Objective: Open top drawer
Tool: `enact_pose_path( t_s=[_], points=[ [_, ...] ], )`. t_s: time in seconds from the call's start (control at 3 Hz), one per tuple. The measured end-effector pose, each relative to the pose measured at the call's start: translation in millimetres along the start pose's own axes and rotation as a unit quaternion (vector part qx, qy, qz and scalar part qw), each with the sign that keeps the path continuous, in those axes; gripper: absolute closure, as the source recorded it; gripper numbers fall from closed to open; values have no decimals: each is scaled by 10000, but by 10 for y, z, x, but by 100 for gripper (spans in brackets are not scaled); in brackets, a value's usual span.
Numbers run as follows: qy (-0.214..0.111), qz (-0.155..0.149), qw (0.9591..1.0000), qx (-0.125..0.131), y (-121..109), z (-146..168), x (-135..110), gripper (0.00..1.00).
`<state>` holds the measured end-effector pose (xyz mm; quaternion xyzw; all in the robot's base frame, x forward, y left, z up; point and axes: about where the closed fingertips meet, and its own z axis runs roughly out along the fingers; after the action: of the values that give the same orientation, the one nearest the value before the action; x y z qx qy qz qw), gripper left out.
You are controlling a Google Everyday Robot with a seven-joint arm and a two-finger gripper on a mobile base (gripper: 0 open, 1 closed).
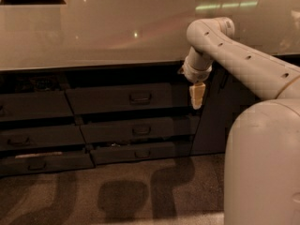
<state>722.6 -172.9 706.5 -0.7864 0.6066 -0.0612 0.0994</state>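
Observation:
The top drawer (108, 99) is a wide dark grey front just under the counter edge, with a small dark loop handle (139, 98) at its centre. Its front stands a little proud of the cabinet, with a dark gap above it; no inner tray shows. My gripper (197, 97) hangs pointing down from the pale arm (234, 50), at the drawer's right end. It is level with the handle and well to the right of it, and does not touch it.
A pale counter (93, 27) runs above. Two shallower drawers (138, 130) sit below the top one, and more drawers (37, 135) stand at the left. A tall cabinet door (218, 121) is behind the gripper. My pale base (262, 168) fills the lower right.

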Motion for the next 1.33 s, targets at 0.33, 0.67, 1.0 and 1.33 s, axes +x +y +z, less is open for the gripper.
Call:
enact_pose_path(
  t_s=[0.33, 0.67, 1.0, 1.33],
  points=[
    [-3, -1, 10000, 0, 0, 1, 0, 0],
    [-195, -40, 9998, -24, 14, 39, 2, 0],
    [-984, -229, 9948, 94, -23, 164, 65, 0],
    [-977, -219, 9949, 75, -13, 178, 63, 0]
  ],
)
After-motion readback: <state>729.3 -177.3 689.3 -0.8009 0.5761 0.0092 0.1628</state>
